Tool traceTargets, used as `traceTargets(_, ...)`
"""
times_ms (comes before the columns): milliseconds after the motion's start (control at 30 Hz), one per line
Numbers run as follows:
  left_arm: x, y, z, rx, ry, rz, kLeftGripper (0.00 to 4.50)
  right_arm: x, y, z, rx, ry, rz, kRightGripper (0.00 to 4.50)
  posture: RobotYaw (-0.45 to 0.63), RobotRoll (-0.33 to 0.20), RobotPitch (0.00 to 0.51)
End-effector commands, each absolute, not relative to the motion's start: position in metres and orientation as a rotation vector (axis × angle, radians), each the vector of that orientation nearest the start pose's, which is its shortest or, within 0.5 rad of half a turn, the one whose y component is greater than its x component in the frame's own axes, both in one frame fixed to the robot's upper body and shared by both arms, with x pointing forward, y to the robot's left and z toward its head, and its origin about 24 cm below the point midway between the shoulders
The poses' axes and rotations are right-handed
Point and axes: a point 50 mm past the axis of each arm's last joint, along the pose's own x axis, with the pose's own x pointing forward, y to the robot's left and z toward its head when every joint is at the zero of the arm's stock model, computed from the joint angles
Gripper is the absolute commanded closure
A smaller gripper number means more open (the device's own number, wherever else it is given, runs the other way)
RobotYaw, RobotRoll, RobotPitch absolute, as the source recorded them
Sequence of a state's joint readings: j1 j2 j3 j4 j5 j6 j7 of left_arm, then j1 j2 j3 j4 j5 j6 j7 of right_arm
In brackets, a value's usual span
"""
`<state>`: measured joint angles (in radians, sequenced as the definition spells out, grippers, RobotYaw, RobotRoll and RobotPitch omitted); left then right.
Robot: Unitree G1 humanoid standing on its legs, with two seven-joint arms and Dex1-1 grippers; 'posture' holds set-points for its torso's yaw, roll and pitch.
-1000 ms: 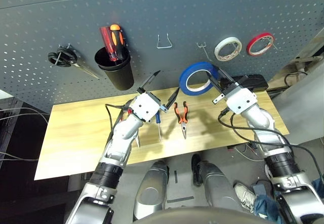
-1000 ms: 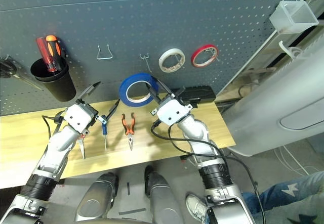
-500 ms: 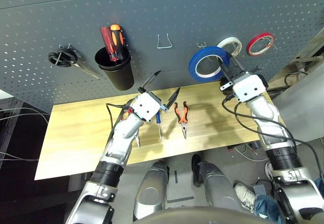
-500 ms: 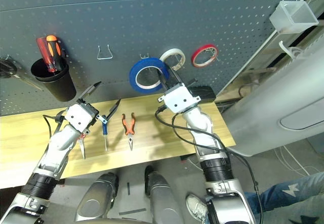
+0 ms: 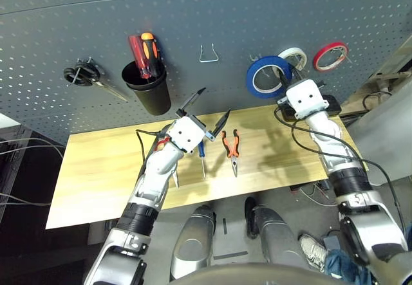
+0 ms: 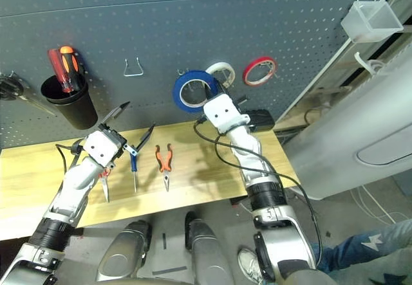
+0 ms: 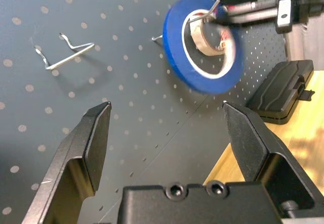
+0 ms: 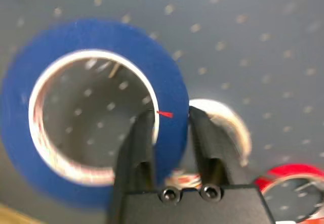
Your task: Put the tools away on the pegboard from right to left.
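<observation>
My right gripper (image 8: 169, 119) is shut on the rim of the blue tape roll (image 5: 265, 78) and holds it up against the pegboard (image 5: 193, 15), just left of the white tape roll (image 5: 295, 55). A small metal hook (image 8: 114, 70) shows through the roll's hole. My left gripper (image 5: 207, 110) hangs open above the table with nothing in it. On the table below it lie the orange-and-black pliers (image 5: 230, 145) and the blue-handled screwdriver (image 5: 201, 156). The red-handled scissors (image 6: 104, 188) lie partly hidden under my left forearm.
The pegboard carries a black cup (image 5: 147, 91) with red and orange screwdrivers, black-handled scissors (image 5: 80, 74), a bare wire hook (image 5: 208, 53) and a red tape roll (image 5: 330, 55). A black case (image 6: 261, 118) sits at the wooden table's (image 5: 96, 169) back right.
My right gripper has moved the blue tape roll to the right, at about the same height, to the pegboard beside the white roll. The left arm has stayed put.
</observation>
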<state>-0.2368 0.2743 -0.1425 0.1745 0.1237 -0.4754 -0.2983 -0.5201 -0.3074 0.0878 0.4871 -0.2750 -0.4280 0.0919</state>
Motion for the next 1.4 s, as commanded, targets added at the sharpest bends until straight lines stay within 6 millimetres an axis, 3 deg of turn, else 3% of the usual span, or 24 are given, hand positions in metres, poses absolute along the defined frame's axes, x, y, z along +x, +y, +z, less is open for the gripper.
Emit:
traceTargets(33, 0.276, 0.130, 0.084, 0.461, -0.392, -0.570, 0.00, 0.323, -0.157, 0.092, -0.593, -0.329, 0.343, 1.77, 0.21, 0.000, 0.181)
traceTargets(200, 0.274, 0.132, 0.080, 0.453, -0.364, -0.568, 0.00, 0.300, -0.162, 0.046, -0.540, -0.065, 0.467, 0.01, 0.20, 0.000, 0.189)
traceTargets(333, 0.273, 0.133, 0.067, 0.435, -0.265, -0.626, 0.00, 0.291, -0.151, 0.011, -0.258, 0.346, 0.536, 0.01, 0.19, 0.000, 0.194)
traceTargets(500, 0.267, 0.135, 0.044, 0.450, -0.058, -0.781, 0.00, 0.296, -0.141, 0.004, 0.022, 0.617, 0.465, 0.01, 0.20, 0.000, 0.200)
traceTargets(633, 0.262, 0.146, 0.028, 0.498, 0.147, -0.841, 0.00, 0.311, -0.123, 0.012, 0.051, 0.676, 0.456, 0.01, 0.21, 0.000, 0.204)
traceTargets(867, 0.254, 0.152, 0.014, 0.508, 0.344, -0.817, 0.00, 0.325, -0.096, 0.013, -0.022, 0.743, 0.484, 0.01, 0.24, 0.000, 0.209)
traceTargets(1067, 0.250, 0.148, 0.013, 0.497, 0.364, -0.800, 0.00, 0.328, -0.082, 0.009, 0.010, 0.831, 0.470, 0.01, 0.27, 0.000, 0.216)
traceTargets(1400, 0.236, 0.139, 0.011, 0.516, 0.342, -0.833, 0.00, 0.330, -0.078, 0.005, 0.024, 0.918, 0.426, 0.01, 0.32, 0.000, 0.242)
